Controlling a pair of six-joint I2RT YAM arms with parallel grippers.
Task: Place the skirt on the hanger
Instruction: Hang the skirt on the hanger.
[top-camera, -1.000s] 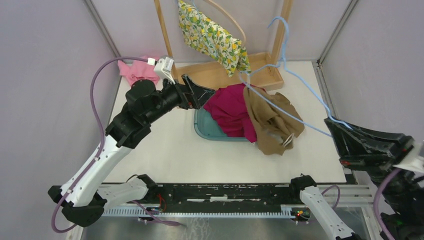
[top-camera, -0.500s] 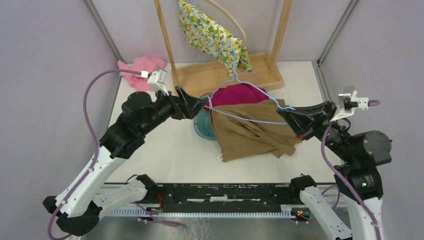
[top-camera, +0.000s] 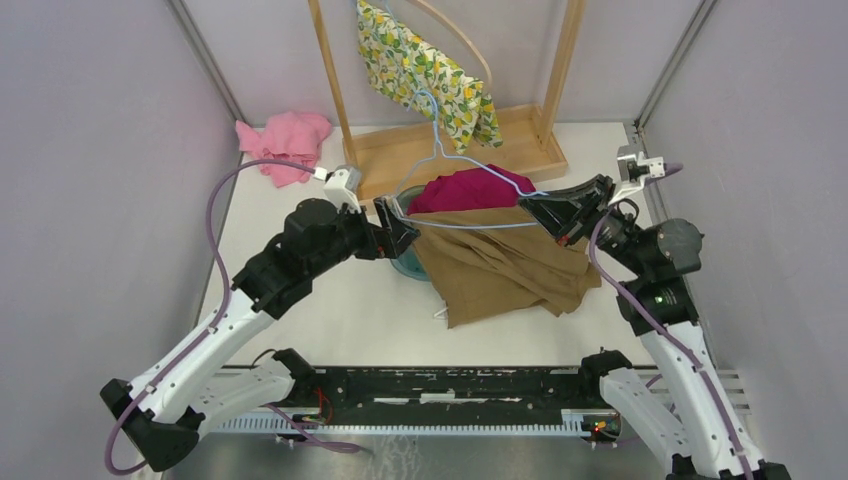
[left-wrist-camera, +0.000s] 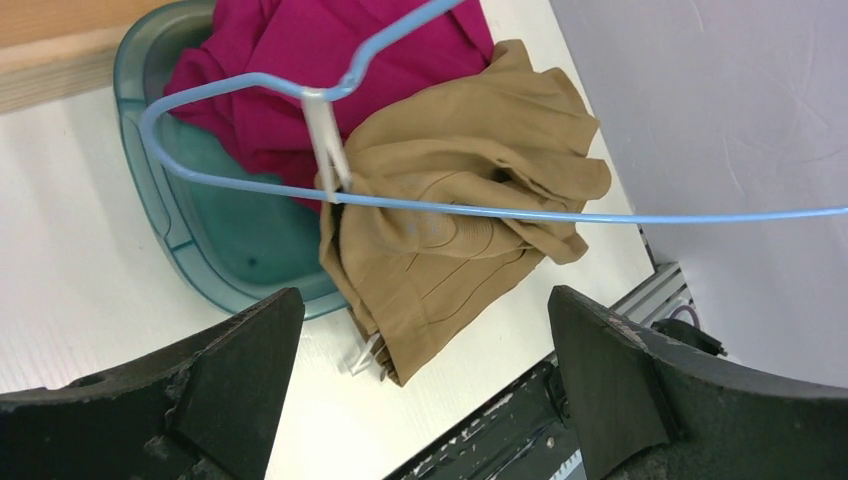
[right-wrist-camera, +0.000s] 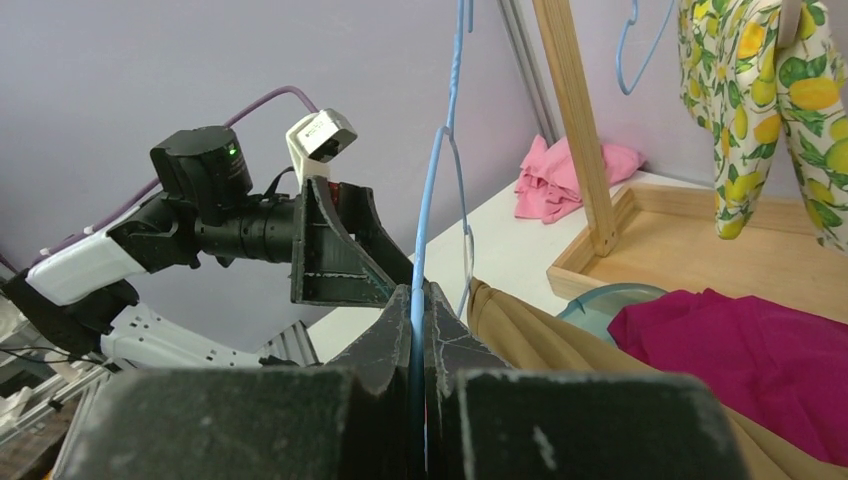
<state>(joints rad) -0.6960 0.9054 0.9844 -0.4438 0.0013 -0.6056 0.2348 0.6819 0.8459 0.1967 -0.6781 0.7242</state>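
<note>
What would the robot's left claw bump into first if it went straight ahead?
Probably the blue hanger, with the tan skirt clipped to it just beyond; how far off they are is hard to judge.

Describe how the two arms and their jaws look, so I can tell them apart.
They match: left arm and right arm have white lower links, black joints and upper links, and black wedge-shaped jaws. A purple cable runs along each, and a small white camera block sits on each wrist.
</note>
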